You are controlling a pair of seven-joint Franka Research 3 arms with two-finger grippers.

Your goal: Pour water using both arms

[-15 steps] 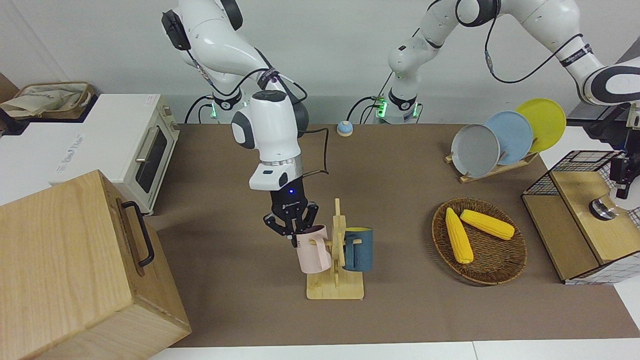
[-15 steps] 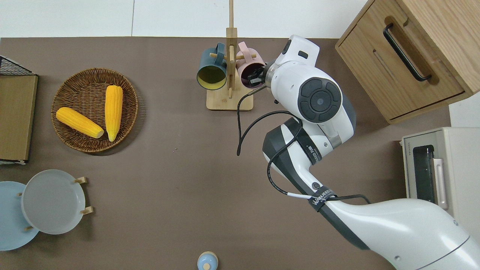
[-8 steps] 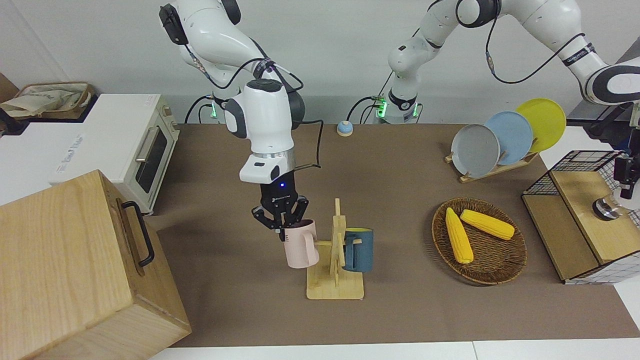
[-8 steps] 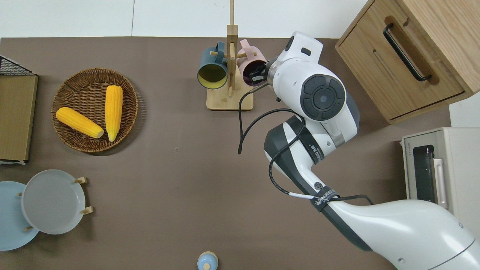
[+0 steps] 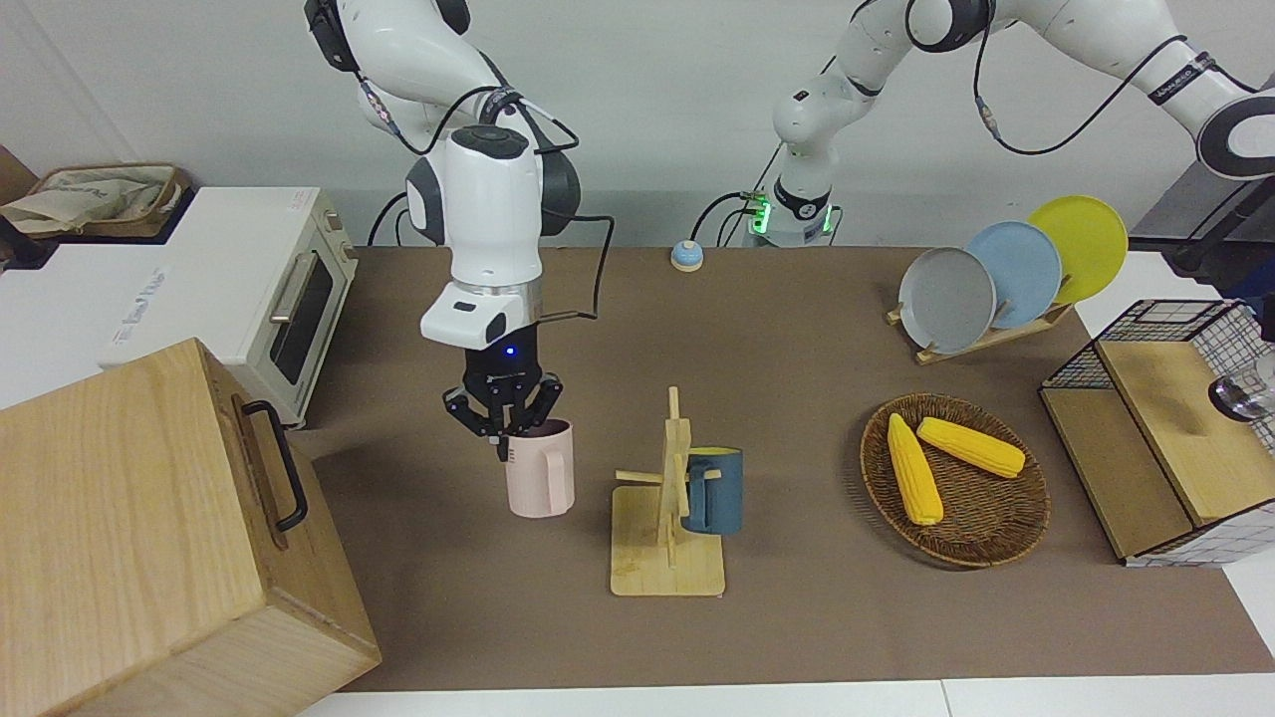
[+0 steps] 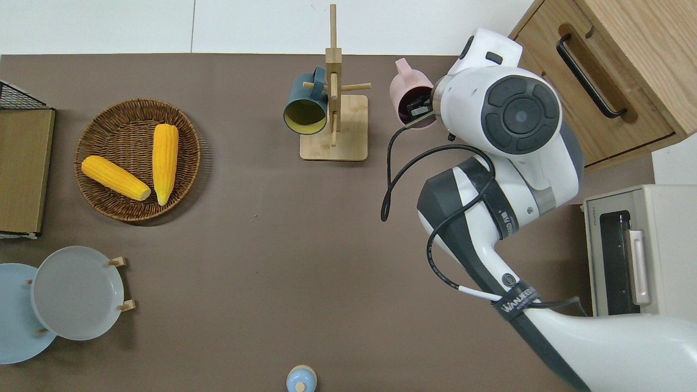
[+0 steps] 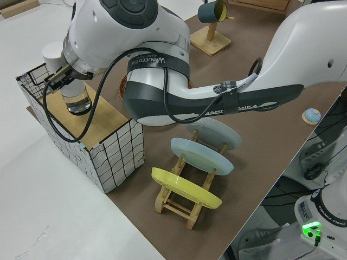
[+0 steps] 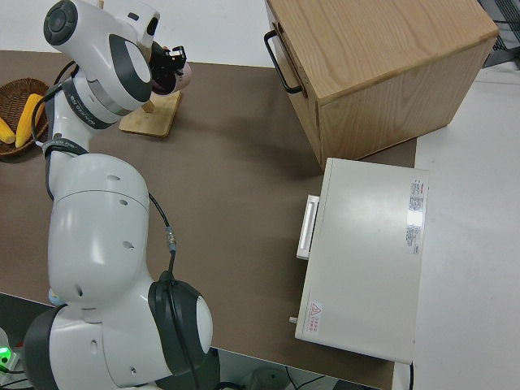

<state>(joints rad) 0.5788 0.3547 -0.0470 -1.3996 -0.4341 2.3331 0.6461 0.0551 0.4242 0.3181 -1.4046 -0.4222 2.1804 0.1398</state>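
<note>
A pink mug [image 5: 541, 483] hangs upright, low over the table, beside the wooden mug rack [image 5: 669, 560] toward the right arm's end. My right gripper [image 5: 506, 435] is shut on the mug's rim [image 6: 416, 106], with one finger inside the mug. A dark blue mug [image 5: 713, 493] hangs on the rack's opposite peg. At the left arm's end, my left gripper [image 7: 66, 81] is shut on a clear glass [image 7: 76, 101]. It holds the glass just over the wooden top of a wire-mesh box [image 5: 1146, 438]. The front view shows only the glass [image 5: 1238, 396] at its edge.
A wicker basket [image 5: 996, 543] with two corn cobs lies between the rack and the mesh box. A stand of three plates [image 5: 996, 274] is nearer the robots. A wooden cabinet [image 5: 129, 538] and a toaster oven [image 5: 239, 289] fill the right arm's end. A small blue knob [image 5: 685, 256] sits near the arm bases.
My right gripper drew the pink mug off its peg and carried it away from the rack toward the right arm's end. The left gripper lifted the glass over the mesh box.
</note>
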